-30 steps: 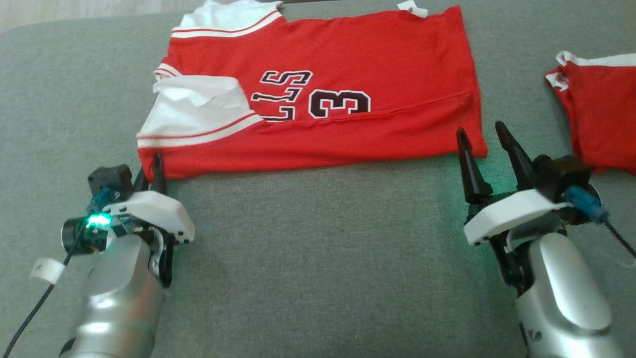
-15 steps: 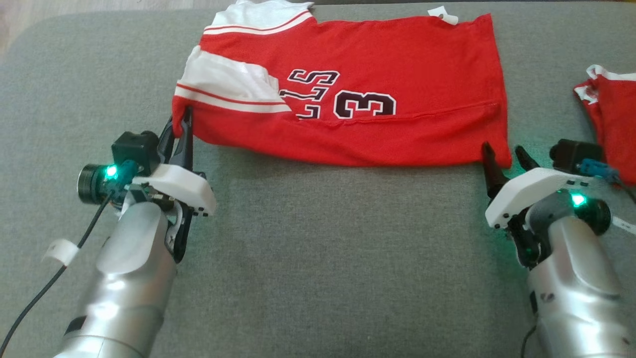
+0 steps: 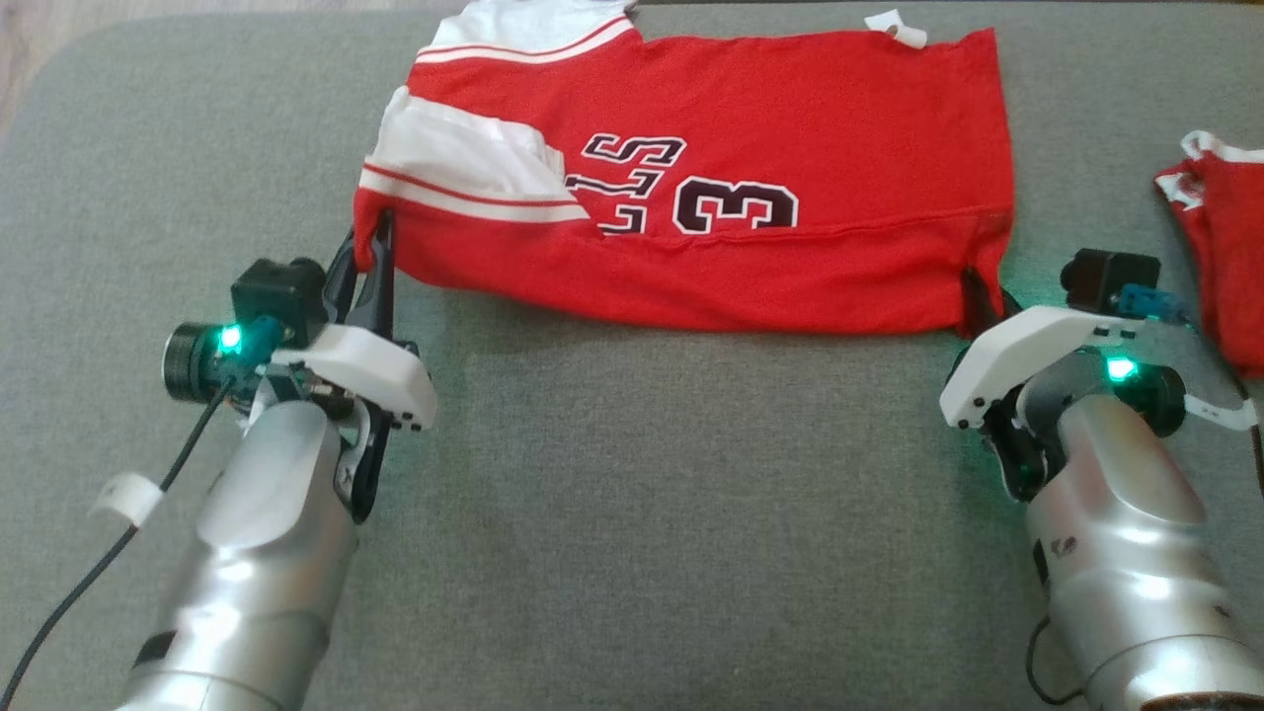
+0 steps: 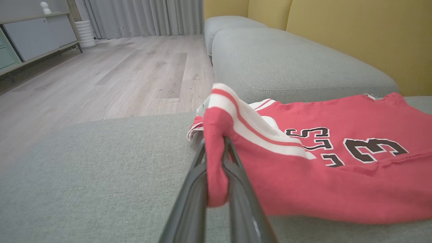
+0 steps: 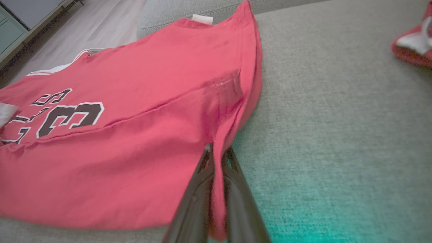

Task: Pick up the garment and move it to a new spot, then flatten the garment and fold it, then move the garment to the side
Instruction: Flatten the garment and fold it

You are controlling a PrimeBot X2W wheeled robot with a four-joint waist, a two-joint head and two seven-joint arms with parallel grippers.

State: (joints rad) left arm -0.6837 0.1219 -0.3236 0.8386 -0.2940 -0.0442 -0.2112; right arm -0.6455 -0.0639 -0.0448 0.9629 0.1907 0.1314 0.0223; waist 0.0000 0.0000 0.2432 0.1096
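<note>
Garment: red jersey (image 3: pixel 750 128), partly folded, lying across the far half of the grey cushion (image 3: pixel 642 513). Its long axis runs left to right along the cushion.

Left end effector (image 3: pixel 367 247): narrow, pinched on the jersey's near-left corner just below the white-striped sleeve (image 3: pixel 464 168). Left wrist view shows the cloth bunched between the fingers and raised off the cushion.

Right end effector (image 3: pixel 986 296): narrow, clamped on the near-right hem corner, with the cloth edge running down between the fingers in the right wrist view.

Key relation: each arm holds its own end of the near edge, and the jersey's body extends away from both toward the cushion's far edge. Neither arm is nearer. Likely next: set the near edge down and release it, both grippers opening.

A second red garment (image 3: pixel 1224 257) lies at the cushion's right end, apart from the jersey but close to the right arm.
</note>
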